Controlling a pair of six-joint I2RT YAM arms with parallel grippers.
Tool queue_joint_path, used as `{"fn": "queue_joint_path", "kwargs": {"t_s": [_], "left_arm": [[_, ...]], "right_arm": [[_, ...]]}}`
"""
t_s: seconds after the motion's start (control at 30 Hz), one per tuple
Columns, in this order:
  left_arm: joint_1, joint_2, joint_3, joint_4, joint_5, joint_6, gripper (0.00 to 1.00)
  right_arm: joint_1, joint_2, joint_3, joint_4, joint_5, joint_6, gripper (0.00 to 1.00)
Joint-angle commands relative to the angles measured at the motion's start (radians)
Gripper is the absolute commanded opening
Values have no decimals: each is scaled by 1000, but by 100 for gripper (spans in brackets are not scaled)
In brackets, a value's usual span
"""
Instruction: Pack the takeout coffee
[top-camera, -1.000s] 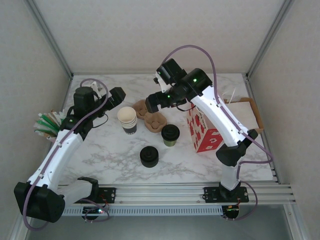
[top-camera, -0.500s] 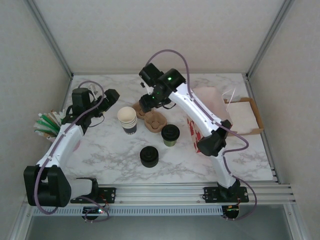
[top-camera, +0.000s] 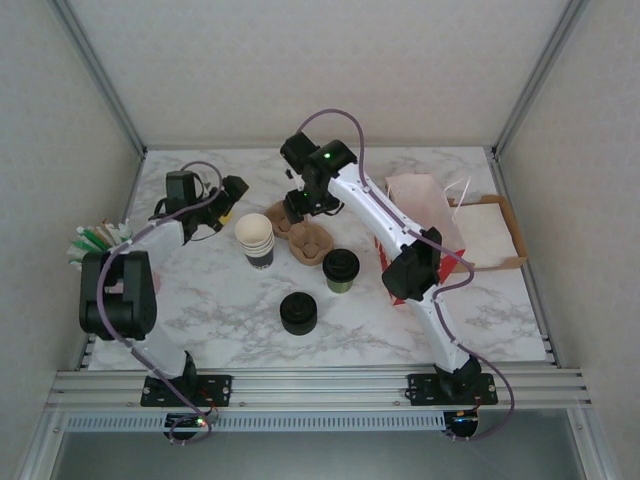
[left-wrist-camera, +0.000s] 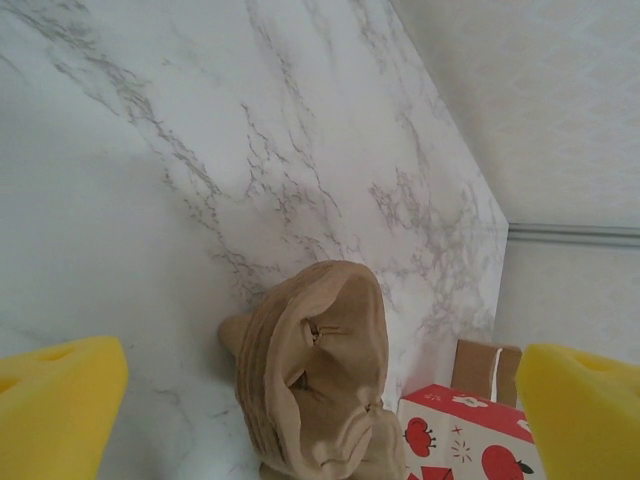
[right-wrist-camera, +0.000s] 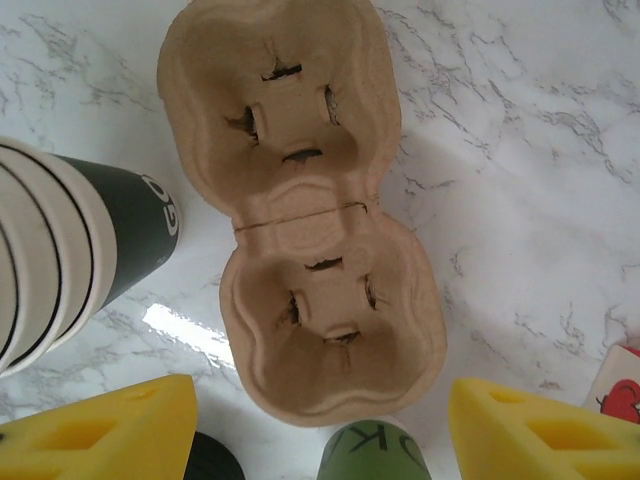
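Right claw (top-camera: 297, 208), released, is hovering over the pulp carrier (right-wrist-camera: 300, 220), apparently lining up a grasp. Left claw (top-camera: 232, 194) is gaping wide. Takeout coffee (top-camera: 341, 268) is standing on the worktop (top-camera: 480, 320), just near-right of the carrier. The next move probably calls for descending onto the carrier's rim.

White lettering on the cup stack (right-wrist-camera: 80, 250) is unreadable.

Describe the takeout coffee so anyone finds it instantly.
On the marble table, find the brown pulp cup carrier. Beside its near end stands a single olive-brown paper cup with a round black lid; the cream-rimmed cup stack nearby is lidless, the squat black stack is lids alone.
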Motion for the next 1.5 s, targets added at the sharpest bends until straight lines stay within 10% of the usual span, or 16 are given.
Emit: {"fn": "queue_joint_path", "kwargs": {"t_s": [0.0, 1.47], "left_arm": [[-18, 44, 47, 84, 65, -26, 100], [-140, 241, 210, 5, 75, 37, 100]], "right_arm": [[-1, 38, 34, 20, -36, -32, 68], [-48, 161, 55, 44, -67, -53, 64]]}}
